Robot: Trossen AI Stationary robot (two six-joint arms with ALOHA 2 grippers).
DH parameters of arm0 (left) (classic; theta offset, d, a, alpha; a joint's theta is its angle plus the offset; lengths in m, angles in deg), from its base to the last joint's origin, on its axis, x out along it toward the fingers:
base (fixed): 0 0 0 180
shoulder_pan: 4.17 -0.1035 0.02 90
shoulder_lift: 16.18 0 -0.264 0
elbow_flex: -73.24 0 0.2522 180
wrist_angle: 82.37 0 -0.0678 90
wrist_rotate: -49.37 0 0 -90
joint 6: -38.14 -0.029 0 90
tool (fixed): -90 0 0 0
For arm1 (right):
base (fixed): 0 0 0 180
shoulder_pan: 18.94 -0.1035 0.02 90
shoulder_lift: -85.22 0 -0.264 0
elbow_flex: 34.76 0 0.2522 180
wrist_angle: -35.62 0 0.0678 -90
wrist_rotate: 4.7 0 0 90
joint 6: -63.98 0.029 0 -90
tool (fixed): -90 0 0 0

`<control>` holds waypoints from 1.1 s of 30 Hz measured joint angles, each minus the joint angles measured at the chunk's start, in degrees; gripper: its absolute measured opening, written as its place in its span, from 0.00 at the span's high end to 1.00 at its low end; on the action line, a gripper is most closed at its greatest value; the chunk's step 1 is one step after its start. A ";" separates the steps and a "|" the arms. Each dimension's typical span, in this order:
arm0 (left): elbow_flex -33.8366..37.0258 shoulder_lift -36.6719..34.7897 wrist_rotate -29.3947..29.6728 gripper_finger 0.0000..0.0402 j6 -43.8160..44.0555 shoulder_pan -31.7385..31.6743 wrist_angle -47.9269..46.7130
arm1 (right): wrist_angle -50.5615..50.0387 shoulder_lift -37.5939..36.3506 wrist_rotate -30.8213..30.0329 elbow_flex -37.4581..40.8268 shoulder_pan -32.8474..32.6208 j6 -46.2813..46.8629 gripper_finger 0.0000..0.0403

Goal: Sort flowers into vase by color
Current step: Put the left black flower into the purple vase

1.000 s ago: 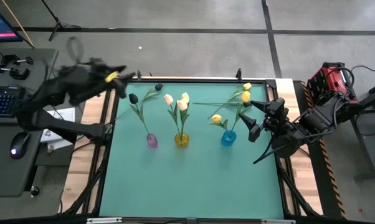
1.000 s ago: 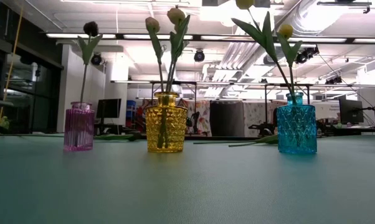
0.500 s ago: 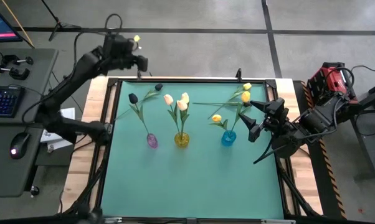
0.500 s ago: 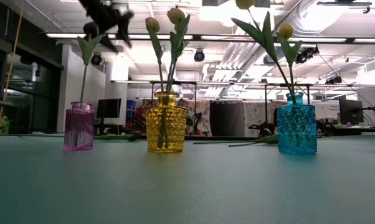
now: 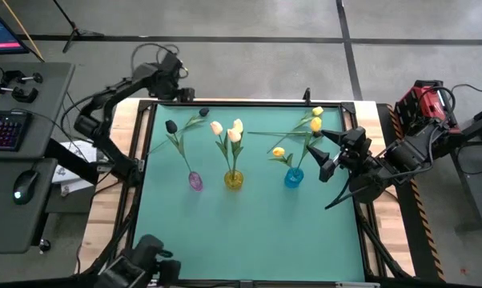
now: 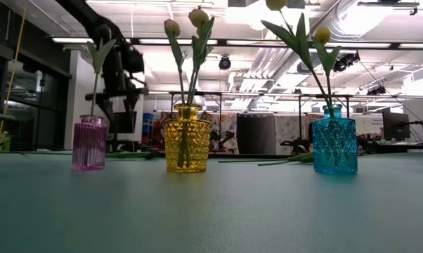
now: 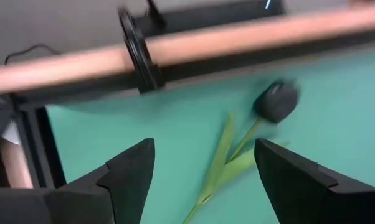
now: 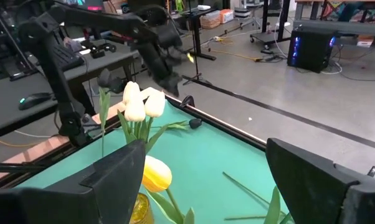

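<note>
Teal mat (image 5: 249,232) covers the table, with three vases in a row across it: a purple vase (image 5: 195,182), a yellow vase (image 5: 234,180) and a blue vase (image 5: 294,178). From above, the purple vase holds one black tulip (image 5: 171,126) whose stem leans away from the yellow vase. The yellow vase holds cream tulips (image 5: 228,130) standing close to upright, and the blue vase holds yellow tulips (image 5: 279,151) that fan outward.

A loose black tulip (image 5: 204,112) lies flat on the mat behind the purple vase, near the table's far edge, its stem running away from the cream tulips. A loose yellow tulip (image 5: 317,111) lies flat behind the blue vase, its long stem stretching toward the yellow vase.

The left gripper (image 5: 182,93) hangs over the far edge close to the loose black tulip, fingers partly open and empty; its wrist view alone shows that bud and its leaves between the fingers. The right gripper (image 5: 327,152) waits beside the blue vase, spread wide and empty.

The low view shows the vases' ribbed glass and the stems inside.
</note>
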 joint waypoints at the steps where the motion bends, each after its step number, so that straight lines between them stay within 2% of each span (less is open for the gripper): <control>1: 0.48 0.88 0.00 0.34 -0.64 0.24 -0.62 | 0.00 0.00 0.00 0.00 0.00 0.00 0.20; 6: 1.45 4.33 -0.07 0.34 -5.37 1.83 -2.90 | 0.00 0.00 0.00 0.00 -0.02 -0.02 0.20; 14: 3.47 8.23 0.44 0.34 -8.03 5.50 -2.12 | 0.07 0.00 0.00 0.00 -0.02 1.35 0.20; 23: 3.94 11.99 3.37 0.34 -13.31 9.48 -1.88 | 0.03 0.00 -0.01 0.00 -0.02 1.36 0.20; 33: 3.94 12.43 4.46 0.34 -15.63 10.68 -1.06 | 0.02 0.00 -0.15 0.00 -0.01 1.33 0.20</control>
